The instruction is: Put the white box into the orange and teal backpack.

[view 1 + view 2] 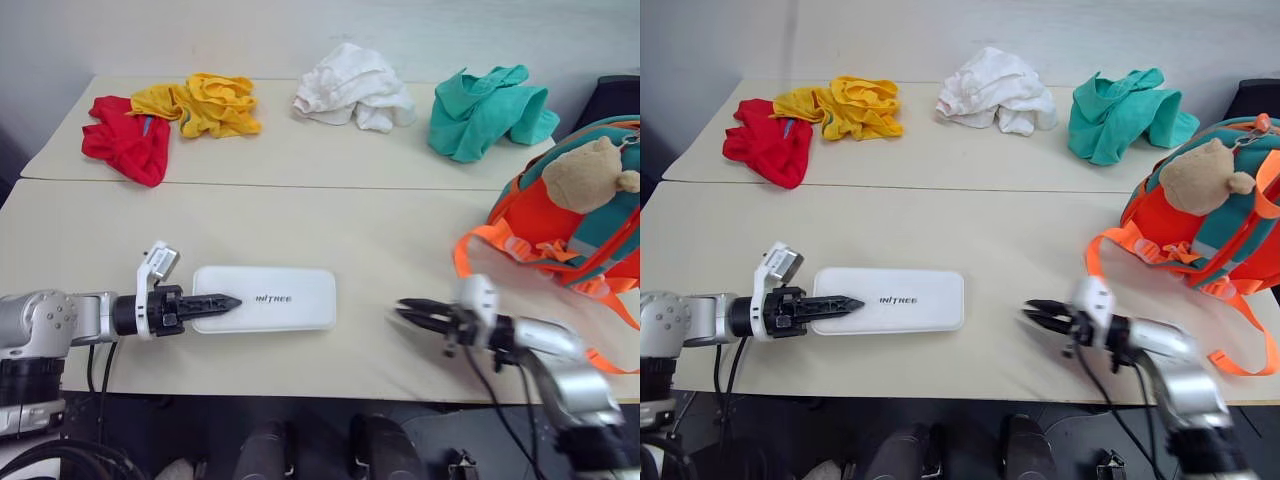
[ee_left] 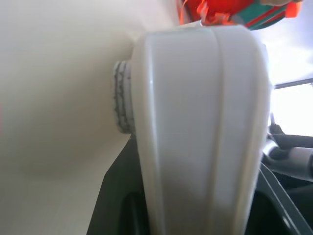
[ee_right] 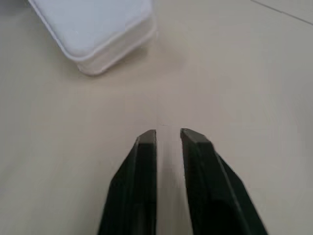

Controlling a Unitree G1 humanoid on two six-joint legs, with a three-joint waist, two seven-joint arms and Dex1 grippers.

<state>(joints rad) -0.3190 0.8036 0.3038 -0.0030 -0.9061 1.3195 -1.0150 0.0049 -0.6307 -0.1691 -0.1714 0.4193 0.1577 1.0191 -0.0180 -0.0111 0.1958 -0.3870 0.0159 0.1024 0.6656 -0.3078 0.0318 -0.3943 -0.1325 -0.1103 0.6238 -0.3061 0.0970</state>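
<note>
The white box (image 1: 270, 298) lies flat near the table's front edge, left of centre, with grey lettering on top. My left gripper (image 1: 232, 300) reaches in from the left and is shut on the box's left end. In the left wrist view the box (image 2: 195, 122) sits between the fingers with one grey pad (image 2: 122, 98) against its face. My right gripper (image 1: 402, 310) hovers over bare table to the right of the box, a narrow gap between its fingers (image 3: 146, 147) and nothing in it. The orange and teal backpack (image 1: 570, 220) stands at the right edge, a tan plush (image 1: 590, 172) on it.
Four cloth heaps line the back of the table: red (image 1: 125, 140), yellow (image 1: 205, 105), white (image 1: 355, 90) and teal (image 1: 485, 110). Orange straps (image 1: 475, 255) trail from the backpack toward my right arm. Bare tabletop (image 1: 400, 230) lies between box and backpack.
</note>
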